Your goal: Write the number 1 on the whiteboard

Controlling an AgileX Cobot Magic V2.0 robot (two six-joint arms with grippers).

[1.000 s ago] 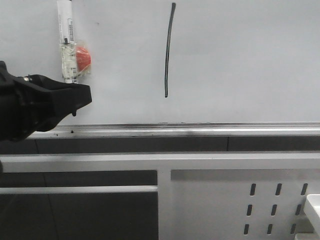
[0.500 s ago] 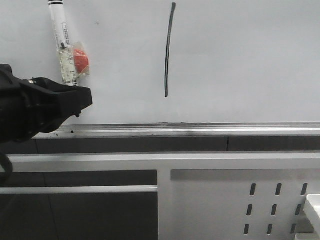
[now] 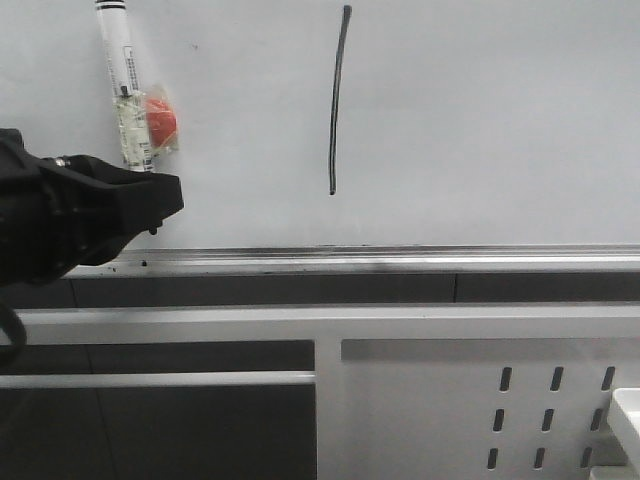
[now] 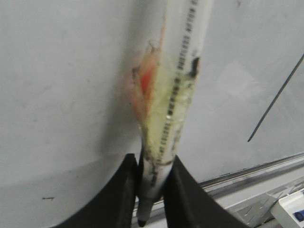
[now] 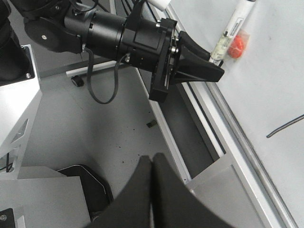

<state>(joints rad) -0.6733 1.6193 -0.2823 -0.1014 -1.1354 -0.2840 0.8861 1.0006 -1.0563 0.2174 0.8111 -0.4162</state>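
Observation:
The whiteboard (image 3: 480, 120) fills the upper front view. On it is the number 1 (image 3: 337, 100), a thin dark, slightly curved stroke, also visible as the stroke (image 4: 275, 102) and the stroke (image 5: 285, 128). My left gripper (image 3: 160, 200) is shut on a white marker pen (image 3: 125, 90) with a red blob taped to it. The pen (image 4: 178, 85) rises from the left gripper (image 4: 153, 166), its dark tip pointing down past the jaws. I cannot tell whether it touches the board. My right gripper (image 5: 152, 164) is shut and empty, away from the board.
A silver rail (image 3: 380, 258) runs along the board's lower edge. Below it stands a white perforated panel (image 3: 520, 400), with a white box (image 3: 628, 410) at the far right. The left arm's black body (image 5: 109, 33) reaches across in front of the board.
The marker's upper end has leaned a little to the left, and the left gripper has barely shifted. The stroke is unchanged.

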